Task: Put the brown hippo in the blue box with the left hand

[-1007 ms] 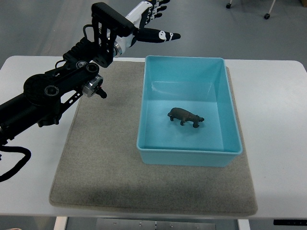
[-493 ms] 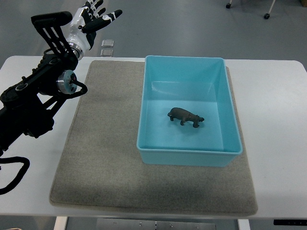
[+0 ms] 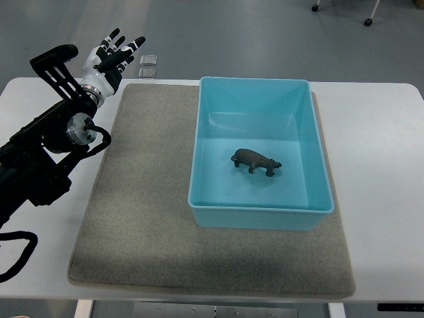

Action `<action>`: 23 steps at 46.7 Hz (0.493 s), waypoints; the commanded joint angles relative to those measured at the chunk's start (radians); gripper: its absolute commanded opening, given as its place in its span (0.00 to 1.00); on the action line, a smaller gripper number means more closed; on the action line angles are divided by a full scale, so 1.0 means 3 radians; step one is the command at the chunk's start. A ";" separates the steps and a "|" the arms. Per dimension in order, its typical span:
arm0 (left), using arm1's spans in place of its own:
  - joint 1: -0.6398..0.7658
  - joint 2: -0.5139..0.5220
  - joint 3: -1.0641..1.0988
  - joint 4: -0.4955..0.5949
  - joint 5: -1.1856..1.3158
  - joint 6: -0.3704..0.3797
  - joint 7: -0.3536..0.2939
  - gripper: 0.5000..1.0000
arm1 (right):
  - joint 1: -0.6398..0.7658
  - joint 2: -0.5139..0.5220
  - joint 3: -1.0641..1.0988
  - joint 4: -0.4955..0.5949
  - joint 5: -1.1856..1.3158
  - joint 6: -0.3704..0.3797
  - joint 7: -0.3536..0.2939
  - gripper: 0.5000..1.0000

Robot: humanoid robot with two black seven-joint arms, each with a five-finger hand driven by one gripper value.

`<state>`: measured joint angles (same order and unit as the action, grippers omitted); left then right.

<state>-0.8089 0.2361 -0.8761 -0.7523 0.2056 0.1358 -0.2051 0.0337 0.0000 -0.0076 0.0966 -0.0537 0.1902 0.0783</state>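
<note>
left hand (image 3: 111, 54) drawn back leftward, seemingly lower

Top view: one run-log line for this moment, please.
small brown toy hippo: inside light blue plastic box | left hand: open, empty, far-left of grey mat

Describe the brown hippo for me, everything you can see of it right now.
The brown hippo is a small dark brown toy, plastic by the look of it, with a rounded body, short legs and a blunt snout. It stands upright on the floor of the blue box, near the middle, lying slightly slantwise with its snout toward the lower right of the picture. Only the box floor touches it; it is clear of all four walls. The left hand is far off at the upper left, fingers spread, holding nothing.
</note>
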 commanded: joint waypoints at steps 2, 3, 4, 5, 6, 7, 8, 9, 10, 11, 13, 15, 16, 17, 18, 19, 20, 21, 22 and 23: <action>0.0002 -0.0005 -0.0061 0.0171 -0.0016 -0.0161 0.0004 0.99 | 0.0000 0.0000 0.0000 0.0000 0.0000 0.0000 0.0000 0.87; 0.0002 0.0000 -0.0061 0.0181 -0.0021 -0.0176 -0.0001 0.99 | 0.0000 0.0000 0.0000 0.0000 0.0000 0.0000 0.0000 0.87; 0.0007 0.0000 -0.0066 0.0186 -0.0021 -0.0197 -0.0001 0.99 | 0.0000 0.0000 0.0000 0.0000 0.0000 0.0000 0.0000 0.87; 0.0007 0.0005 -0.0066 0.0186 -0.0021 -0.0212 -0.0001 0.99 | 0.0000 0.0000 0.0000 0.0000 0.0000 0.0000 0.0000 0.87; 0.0012 0.0011 -0.0066 0.0186 -0.0021 -0.0228 -0.0001 0.99 | 0.0000 0.0000 0.0000 0.0000 0.0000 0.0000 0.0000 0.87; 0.0022 0.0021 -0.0066 0.0186 -0.0021 -0.0238 -0.0001 0.99 | 0.0000 0.0000 0.0000 0.0000 0.0000 0.0000 0.0000 0.87; 0.0037 0.0031 -0.0066 0.0186 -0.0016 -0.0258 -0.0001 0.99 | 0.0000 0.0000 0.0000 0.0000 0.0000 0.0000 0.0000 0.87; 0.0053 0.0036 -0.0071 0.0186 -0.0016 -0.0268 -0.0001 0.99 | 0.0000 0.0000 0.0000 0.0000 0.0000 0.0000 0.0000 0.87; 0.0058 0.0041 -0.0071 0.0186 -0.0016 -0.0279 -0.0001 0.99 | 0.0000 0.0000 0.0000 0.0000 0.0000 0.0000 0.0000 0.87; 0.0058 0.0041 -0.0071 0.0186 -0.0016 -0.0289 -0.0001 0.99 | 0.0000 0.0000 0.0000 0.0000 0.0000 0.0000 0.0000 0.87; 0.0063 0.0046 -0.0071 0.0186 -0.0016 -0.0314 -0.0001 0.99 | 0.0000 0.0000 0.0000 0.0000 0.0000 0.0000 0.0000 0.87; 0.0073 0.0051 -0.0071 0.0186 -0.0010 -0.0335 -0.0006 0.99 | 0.0000 0.0000 0.0000 0.0000 0.0000 0.0000 0.0000 0.87; 0.0083 0.0051 -0.0066 0.0186 -0.0010 -0.0345 -0.0006 0.99 | 0.0000 0.0000 0.0000 0.0000 0.0000 0.0000 0.0000 0.87; 0.0088 0.0051 -0.0071 0.0186 -0.0010 -0.0355 -0.0006 0.99 | 0.0000 0.0000 0.0000 0.0000 0.0000 0.0000 0.0000 0.87; 0.0094 0.0051 -0.0071 0.0186 -0.0010 -0.0361 -0.0006 0.99 | 0.0000 0.0000 0.0000 0.0000 0.0000 0.0000 0.0000 0.87; 0.0099 0.0051 -0.0071 0.0186 -0.0010 -0.0366 -0.0006 0.99 | 0.0000 0.0000 0.0000 0.0000 0.0000 0.0000 0.0000 0.87; 0.0099 0.0051 -0.0071 0.0186 -0.0010 -0.0371 -0.0012 0.99 | 0.0000 0.0000 0.0000 0.0000 0.0000 0.0000 0.0000 0.87; 0.0099 0.0051 -0.0071 0.0181 -0.0010 -0.0376 -0.0012 0.99 | 0.0000 0.0000 0.0000 0.0000 0.0000 0.0000 0.0000 0.87; 0.0099 0.0051 -0.0071 0.0181 -0.0010 -0.0376 -0.0027 0.99 | 0.0000 0.0000 0.0000 0.0000 0.0000 0.0000 0.0000 0.87; 0.0104 0.0051 -0.0071 0.0176 -0.0010 -0.0376 -0.0047 0.99 | 0.0000 0.0000 0.0000 0.0000 0.0000 0.0000 0.0000 0.87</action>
<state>-0.7798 0.2516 -0.8975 -0.6963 0.2026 0.0248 -0.2080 0.0337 0.0000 -0.0077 0.0966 -0.0537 0.1902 0.0782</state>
